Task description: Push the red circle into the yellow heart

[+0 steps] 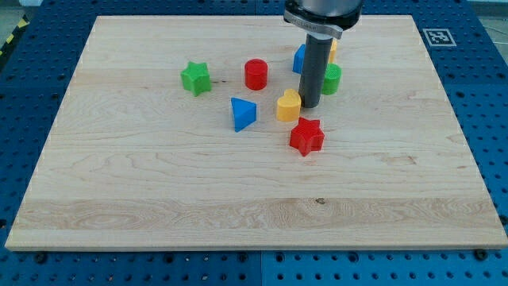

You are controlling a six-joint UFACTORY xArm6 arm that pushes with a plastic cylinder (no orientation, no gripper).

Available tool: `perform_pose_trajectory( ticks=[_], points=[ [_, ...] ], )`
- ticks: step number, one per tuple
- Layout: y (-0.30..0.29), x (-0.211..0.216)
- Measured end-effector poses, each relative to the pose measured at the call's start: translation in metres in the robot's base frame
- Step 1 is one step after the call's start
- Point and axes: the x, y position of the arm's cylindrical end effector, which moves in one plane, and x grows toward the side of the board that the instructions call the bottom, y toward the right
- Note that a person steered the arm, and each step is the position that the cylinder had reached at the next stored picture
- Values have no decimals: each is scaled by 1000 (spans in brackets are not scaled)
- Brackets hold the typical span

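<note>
The red circle [255, 74] sits on the wooden board, above and left of the yellow heart [288, 105]. A gap of bare board lies between them. My tip [310, 106] is down on the board right beside the yellow heart's right side, touching or nearly touching it. The rod rises from there to the view's top and hides part of the blocks behind it.
A red star [306, 136] lies just below the heart. A blue triangle [242, 113] is to the heart's left. A green star [195, 78] is further left. A blue block [299, 59], a green block [331, 79] and a yellow block [332, 48] stand behind the rod.
</note>
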Motion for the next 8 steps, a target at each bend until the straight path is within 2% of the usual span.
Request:
perform_pose_trajectory(
  ticks=[2,3,4,6,7,8],
  points=[
    [-26,-47],
    [-59,-34],
    [-93,-40],
    [-93,-122],
    [-127,-155],
    [-191,-171]
  ],
)
